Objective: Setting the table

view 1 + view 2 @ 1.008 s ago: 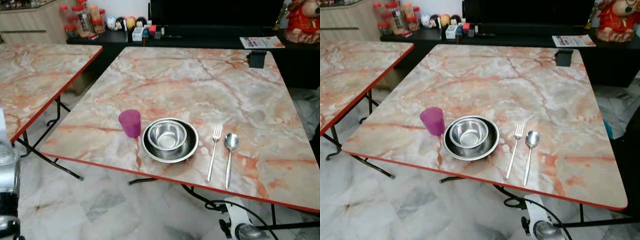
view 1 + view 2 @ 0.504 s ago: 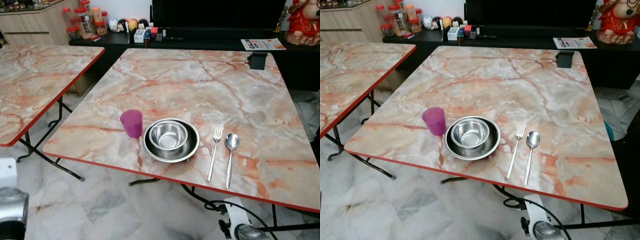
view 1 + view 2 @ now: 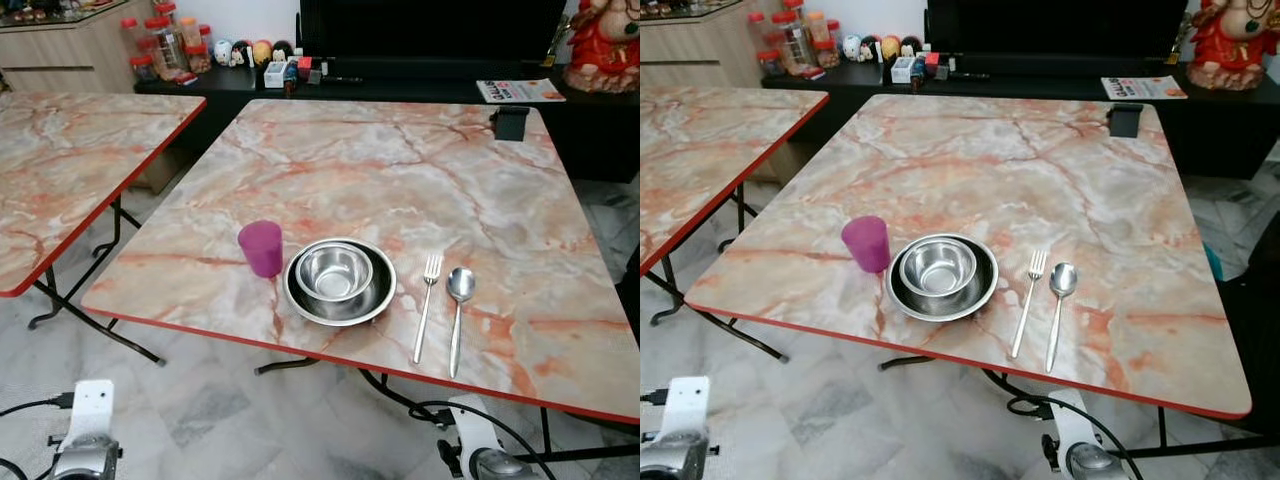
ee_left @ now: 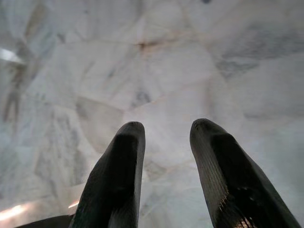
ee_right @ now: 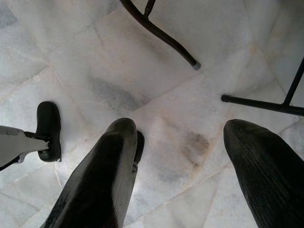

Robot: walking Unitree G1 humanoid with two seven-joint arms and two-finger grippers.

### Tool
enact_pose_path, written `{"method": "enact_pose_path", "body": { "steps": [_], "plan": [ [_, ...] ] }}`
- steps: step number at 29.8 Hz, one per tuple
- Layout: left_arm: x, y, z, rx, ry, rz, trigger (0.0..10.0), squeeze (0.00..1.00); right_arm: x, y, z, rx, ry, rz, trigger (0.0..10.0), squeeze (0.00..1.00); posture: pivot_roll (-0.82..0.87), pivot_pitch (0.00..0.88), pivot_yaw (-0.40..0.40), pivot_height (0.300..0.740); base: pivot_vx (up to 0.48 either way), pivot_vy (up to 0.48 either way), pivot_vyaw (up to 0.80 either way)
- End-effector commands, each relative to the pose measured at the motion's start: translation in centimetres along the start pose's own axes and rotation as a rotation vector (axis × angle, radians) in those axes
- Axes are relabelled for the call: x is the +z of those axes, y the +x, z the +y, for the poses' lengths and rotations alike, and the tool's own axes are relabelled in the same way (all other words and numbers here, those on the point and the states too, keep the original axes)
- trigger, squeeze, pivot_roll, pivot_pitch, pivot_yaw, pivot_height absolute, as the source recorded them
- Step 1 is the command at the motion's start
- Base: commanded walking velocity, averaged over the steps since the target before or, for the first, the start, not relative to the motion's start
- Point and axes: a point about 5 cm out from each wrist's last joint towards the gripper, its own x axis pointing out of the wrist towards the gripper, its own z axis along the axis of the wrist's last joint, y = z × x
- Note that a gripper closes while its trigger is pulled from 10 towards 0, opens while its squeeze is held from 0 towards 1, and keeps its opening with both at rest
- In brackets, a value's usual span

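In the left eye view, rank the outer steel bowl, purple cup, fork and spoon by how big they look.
1. Outer steel bowl, clearly the largest.
2. Fork and spoon: about equal in length, too close to rank.
3. Purple cup, the shortest, though wider than the cutlery.

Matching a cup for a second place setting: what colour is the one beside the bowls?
The cup is purple-magenta, clearest in the left eye view.

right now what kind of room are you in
Probably a home dining area: marble-look folding tables on a tiled floor, one place laid with cup, bowls, fork and spoon.
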Motion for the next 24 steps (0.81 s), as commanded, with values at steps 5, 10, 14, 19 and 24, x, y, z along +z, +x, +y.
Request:
{"method": "enact_pose_path", "body": {
  "steps": [5, 10, 14, 19, 24],
  "plan": [
    [-0.3, -0.4, -3.3, -0.182, 0.021, -0.080, 10.0, 0.00, 0.3, 0.0, 0.1, 0.002, 0.003, -0.004, 10.0, 0.00, -0.06, 0.002, 0.068, 0.740, 0.000, 0.000, 0.00],
    [-0.6, -0.8, -4.9, -0.249, -0.005, -0.085, 10.0, 0.00, 0.4, 0.0, 0.0, 0.001, 0.005, -0.005, 10.0, 0.00, -0.07, 0.001, 0.066, 0.740, 0.000, 0.000, 0.00],
    [-1.2, -1.4, -7.1, -0.316, -0.087, -0.076, 10.0, 0.00, 0.4, 0.0, -0.1, -0.001, 0.010, -0.007, 10.0, 0.00, -0.08, 0.000, 0.061, 0.740, 0.000, 0.000, 0.00],
    [-1.9, -2.1, -8.7, -0.344, -0.132, -0.061, 10.0, 0.00, 0.5, 0.0, -0.2, -0.011, 0.027, -0.014, 10.0, 0.00, -0.09, 0.000, 0.054, 0.740, 0.000, 0.000, 0.00],
    [-2.6, -2.3, -9.2, -0.353, -0.125, -0.042, 10.0, 0.00, 0.6, 0.0, -0.3, -0.013, 0.035, -0.012, 10.0, 0.00, -0.09, 0.000, 0.054, 0.740, 0.000, 0.000, 0.00]
  ]
}}
